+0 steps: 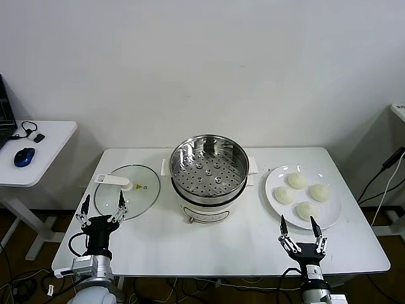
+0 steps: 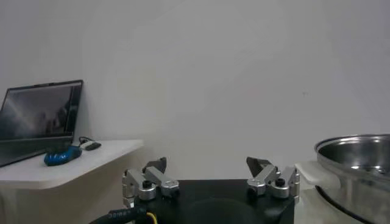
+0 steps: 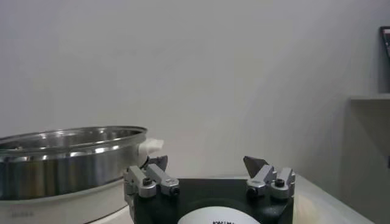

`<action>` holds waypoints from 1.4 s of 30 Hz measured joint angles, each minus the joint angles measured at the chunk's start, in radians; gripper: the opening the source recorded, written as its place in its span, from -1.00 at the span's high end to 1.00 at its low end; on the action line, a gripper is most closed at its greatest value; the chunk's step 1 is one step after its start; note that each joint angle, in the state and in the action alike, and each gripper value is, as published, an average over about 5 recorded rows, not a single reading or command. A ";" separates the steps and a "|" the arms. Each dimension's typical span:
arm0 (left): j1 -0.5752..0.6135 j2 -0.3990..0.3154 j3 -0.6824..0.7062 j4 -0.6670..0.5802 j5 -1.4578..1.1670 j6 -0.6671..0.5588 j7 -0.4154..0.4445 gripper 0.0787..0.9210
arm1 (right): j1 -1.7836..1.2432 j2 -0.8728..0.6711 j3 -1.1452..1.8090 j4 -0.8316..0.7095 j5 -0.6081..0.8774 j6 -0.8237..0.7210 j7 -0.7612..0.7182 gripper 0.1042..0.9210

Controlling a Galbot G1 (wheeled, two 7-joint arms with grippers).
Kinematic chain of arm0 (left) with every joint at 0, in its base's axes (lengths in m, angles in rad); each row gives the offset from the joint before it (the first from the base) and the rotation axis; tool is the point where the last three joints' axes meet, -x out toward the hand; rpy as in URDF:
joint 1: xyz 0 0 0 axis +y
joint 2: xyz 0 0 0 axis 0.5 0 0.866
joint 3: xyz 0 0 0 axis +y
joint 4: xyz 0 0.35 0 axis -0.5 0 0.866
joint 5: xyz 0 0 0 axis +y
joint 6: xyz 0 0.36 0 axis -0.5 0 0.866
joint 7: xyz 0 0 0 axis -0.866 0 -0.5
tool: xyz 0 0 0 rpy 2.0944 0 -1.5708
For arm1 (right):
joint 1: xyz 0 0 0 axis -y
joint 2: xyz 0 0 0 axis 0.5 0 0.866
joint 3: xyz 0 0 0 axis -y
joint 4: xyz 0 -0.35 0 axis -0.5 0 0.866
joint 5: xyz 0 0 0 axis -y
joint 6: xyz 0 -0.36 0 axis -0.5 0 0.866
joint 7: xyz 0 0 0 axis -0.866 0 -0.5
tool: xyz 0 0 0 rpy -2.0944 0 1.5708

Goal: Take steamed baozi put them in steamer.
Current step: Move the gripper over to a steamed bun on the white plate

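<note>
Four steamed baozi (image 1: 303, 195) on plate (image 1: 332, 215); steamer (image 1: 209, 171) empty. Right claw (image 1: 303, 234) released, left claw (image 1: 101, 209) released, idle. Approach nearest bun from above, squeeze gently.

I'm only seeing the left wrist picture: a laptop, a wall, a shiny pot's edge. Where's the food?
Observer: Four steamed baozi sit on a white plate, on the far side of the steamer from your camera.
Operator: Is the pot covered?
Observer: No. Its glass lid lies flat on the table beside it, on the robot's left.
Operator: Anything cooking inside?
Observer: Nothing; the perforated tray is bare.
Operator: And the other hand?
Observer: The right gripper is open, at the table's near edge just short of the plate.
</note>
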 measured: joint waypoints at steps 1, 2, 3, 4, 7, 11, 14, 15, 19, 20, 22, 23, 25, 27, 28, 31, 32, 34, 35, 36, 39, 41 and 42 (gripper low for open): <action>0.000 0.000 0.000 0.000 0.000 0.000 0.000 -0.77 | 0.004 -0.002 0.003 -0.001 0.003 -0.005 0.001 -0.76; 0.000 0.000 0.000 -0.001 0.001 0.000 0.001 -0.77 | 0.007 -0.004 0.005 -0.001 0.007 -0.010 0.001 -0.76; 0.001 0.000 0.000 -0.001 0.002 -0.001 0.002 -0.77 | 0.015 -0.009 0.011 -0.003 0.015 -0.021 0.002 -0.76; 0.001 0.000 0.001 -0.001 0.002 -0.001 0.002 -0.77 | 0.023 -0.015 0.017 -0.004 0.024 -0.032 0.003 -0.76; 0.000 0.000 0.001 0.000 0.001 -0.002 0.002 -0.77 | 0.049 -0.038 0.037 -0.010 0.055 -0.068 0.006 -0.76; -0.002 0.000 0.000 0.003 -0.002 -0.002 0.002 -0.77 | 0.087 -0.076 0.062 -0.020 0.094 -0.128 0.011 -0.76; -0.003 0.000 -0.002 0.003 -0.007 -0.002 0.002 -0.77 | 0.125 -0.110 0.080 -0.031 0.114 -0.181 0.011 -0.76; -0.003 0.000 -0.003 0.003 -0.009 -0.002 0.002 -0.77 | 0.140 -0.122 0.086 -0.036 0.119 -0.200 0.010 -0.76; -0.003 0.000 -0.008 0.004 -0.014 -0.004 0.003 -0.77 | 0.211 -0.171 0.101 -0.062 0.132 -0.273 0.000 -0.76; -0.003 0.000 -0.010 0.004 -0.014 -0.004 0.003 -0.77 | 0.230 -0.185 0.102 -0.070 0.134 -0.291 -0.003 -0.76; -0.003 0.000 -0.012 0.006 -0.015 -0.005 0.003 -0.77 | 0.270 -0.213 0.102 -0.087 0.136 -0.326 -0.010 -0.76; -0.003 0.000 -0.013 0.007 -0.016 -0.005 0.003 -0.77 | 0.291 -0.227 0.100 -0.097 0.136 -0.342 -0.013 -0.76; -0.003 0.000 -0.014 0.009 -0.017 -0.007 0.004 -0.77 | 0.331 -0.255 0.095 -0.116 0.134 -0.374 -0.021 -0.76; -0.003 0.000 -0.015 0.010 -0.018 -0.008 0.004 -0.77 | 0.370 -0.286 0.087 -0.136 0.130 -0.405 -0.030 -0.76; -0.002 0.000 -0.015 0.011 -0.018 -0.008 0.004 -0.77 | 0.388 -0.301 0.082 -0.146 0.126 -0.420 -0.036 -0.76; -0.002 0.000 -0.016 0.013 -0.018 -0.012 0.005 -0.77 | 0.441 -0.354 0.064 -0.176 0.111 -0.463 -0.061 -0.76; -0.001 0.000 -0.016 0.014 -0.018 -0.013 0.005 -0.77 | 0.455 -0.375 0.057 -0.185 0.104 -0.478 -0.074 -0.76; 0.001 0.000 -0.016 0.016 -0.018 -0.016 0.005 -0.77 | 0.480 -0.420 0.044 -0.203 0.084 -0.509 -0.106 -0.76; 0.002 0.000 -0.016 0.018 -0.018 -0.018 0.005 -0.77 | 0.490 -0.445 0.038 -0.210 0.072 -0.524 -0.126 -0.76; 0.003 0.000 -0.016 0.020 -0.018 -0.020 0.005 -0.77 | 0.500 -0.471 0.031 -0.217 0.060 -0.539 -0.147 -0.76; 0.003 0.000 -0.013 0.025 -0.018 -0.024 0.005 -0.77 | 0.527 -0.553 0.013 -0.237 0.018 -0.576 -0.215 -0.76; 0.003 0.000 -0.010 0.029 -0.017 -0.026 0.005 -0.77 | 0.546 -0.606 0.000 -0.250 -0.011 -0.594 -0.262 -0.76; 0.002 0.000 -0.008 0.031 -0.017 -0.027 0.005 -0.77 | 0.556 -0.631 -0.007 -0.256 -0.025 -0.601 -0.286 -0.76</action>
